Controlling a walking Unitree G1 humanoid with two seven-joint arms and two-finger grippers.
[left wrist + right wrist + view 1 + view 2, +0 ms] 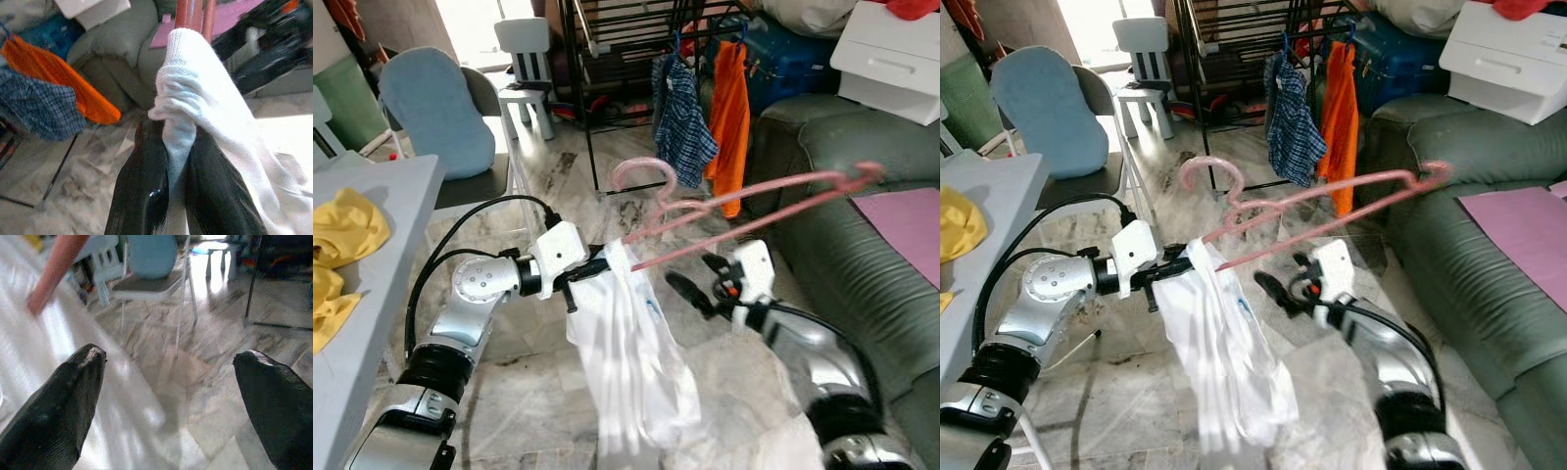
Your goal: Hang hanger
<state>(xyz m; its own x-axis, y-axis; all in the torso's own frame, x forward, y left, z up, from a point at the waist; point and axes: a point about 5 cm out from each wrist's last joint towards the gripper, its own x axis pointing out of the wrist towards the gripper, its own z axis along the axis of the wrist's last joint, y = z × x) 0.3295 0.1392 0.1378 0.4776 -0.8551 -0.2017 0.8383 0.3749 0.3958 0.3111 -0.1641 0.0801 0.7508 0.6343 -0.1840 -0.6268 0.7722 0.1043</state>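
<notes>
A pink hanger (744,211) is held tilted in mid-air, hook (641,171) up, with a white garment (626,362) draped from its near end. My left gripper (602,264) is shut on the white garment where it wraps the hanger; the left wrist view shows the cloth (188,112) pinched between the fingers (142,191). My right gripper (700,284) is open just right of the garment, below the hanger bar, holding nothing; its fingertips (78,377) stand wide apart. A black drying rack (607,59) stands ahead with a blue checked shirt (683,122) and an orange garment (729,117) hanging on it.
A green sofa (862,245) with a purple mat (906,220) runs along the right. A grey table (362,255) with yellow cloth (342,230) is at the left. A blue-cushioned chair (435,113) and a small white chair (524,69) stand behind.
</notes>
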